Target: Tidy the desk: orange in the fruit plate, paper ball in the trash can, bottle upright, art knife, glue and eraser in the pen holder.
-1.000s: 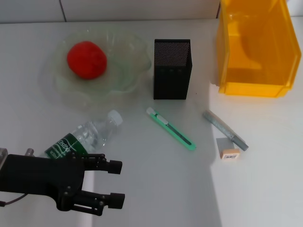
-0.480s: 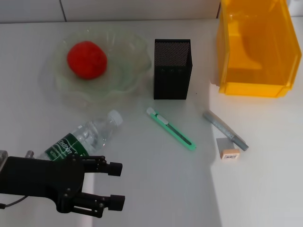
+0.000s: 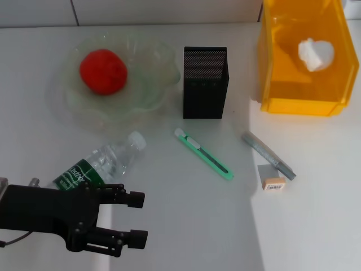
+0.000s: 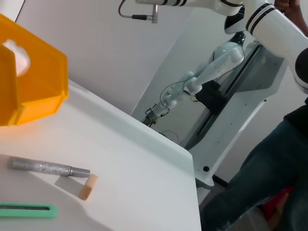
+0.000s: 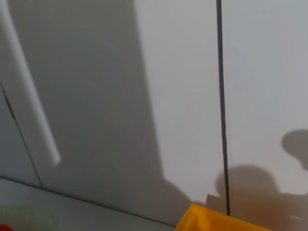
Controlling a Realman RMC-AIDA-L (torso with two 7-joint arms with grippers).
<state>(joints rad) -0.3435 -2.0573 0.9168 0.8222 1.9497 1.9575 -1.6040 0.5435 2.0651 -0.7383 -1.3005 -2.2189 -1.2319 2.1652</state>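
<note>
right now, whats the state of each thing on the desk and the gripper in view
orange: in the fruit plate
paper ball: inside the yellow trash can
bottle: lying on its side, capped
art knife: flat on the desk
glue: lying flat, beside the eraser
pen holder: upright, contents not visible
left gripper: open, holding nothing, near the bottle

The left gripper (image 3: 138,216) is held well above the table (image 3: 186,226), just in front of the lying bottle (image 3: 101,164), with its two black fingers (image 3: 131,198) spread apart and nothing gripped between them. The right gripper is not seen in any view.
</note>
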